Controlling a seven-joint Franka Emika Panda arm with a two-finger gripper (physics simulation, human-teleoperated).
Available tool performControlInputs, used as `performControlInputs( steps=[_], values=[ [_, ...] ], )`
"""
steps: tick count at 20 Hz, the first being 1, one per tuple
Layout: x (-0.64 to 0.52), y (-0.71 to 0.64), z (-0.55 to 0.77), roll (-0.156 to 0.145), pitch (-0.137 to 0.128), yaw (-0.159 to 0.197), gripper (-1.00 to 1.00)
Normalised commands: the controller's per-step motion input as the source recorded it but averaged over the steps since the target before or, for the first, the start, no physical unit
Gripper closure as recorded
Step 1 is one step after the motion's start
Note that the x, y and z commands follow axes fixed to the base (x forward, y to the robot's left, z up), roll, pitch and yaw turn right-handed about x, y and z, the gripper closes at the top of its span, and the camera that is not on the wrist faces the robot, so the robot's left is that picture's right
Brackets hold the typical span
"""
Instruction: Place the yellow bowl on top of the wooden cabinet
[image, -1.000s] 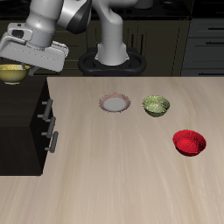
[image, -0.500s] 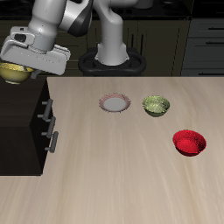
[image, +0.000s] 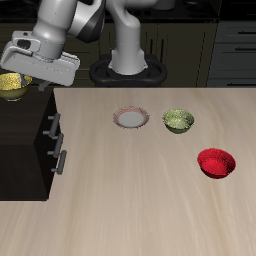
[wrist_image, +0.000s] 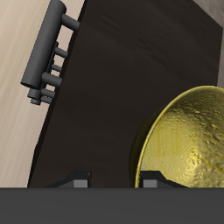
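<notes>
Yellow bowl (image: 12, 86) is released by the gripper (image: 22, 82), directly above wooden cabinet (image: 25, 140). Judged light, rigid, glossy-slippery.

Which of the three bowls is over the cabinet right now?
The yellow bowl, under the gripper above the wooden cabinet. The olive-green bowl and red bowl sit on the table.

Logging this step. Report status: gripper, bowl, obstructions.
Gripper open at the yellow bowl, rim let go. Bowl over the wooden cabinet top; contact cannot be told. Nothing in the way on the cabinet top.
</notes>
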Motion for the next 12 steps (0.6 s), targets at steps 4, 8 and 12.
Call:
performControlInputs(
  steps=[4,8,12],
  values=[
    [0.02,0.05,-0.1,0.004,0.009,0.002,-1.0],
    [0.0,0.19,0.0,0.026,-0.007,0.01,-1.0],
    [0.02,0.08,0.13,0.027,-0.017,0.021,-1.0]
  ],
)
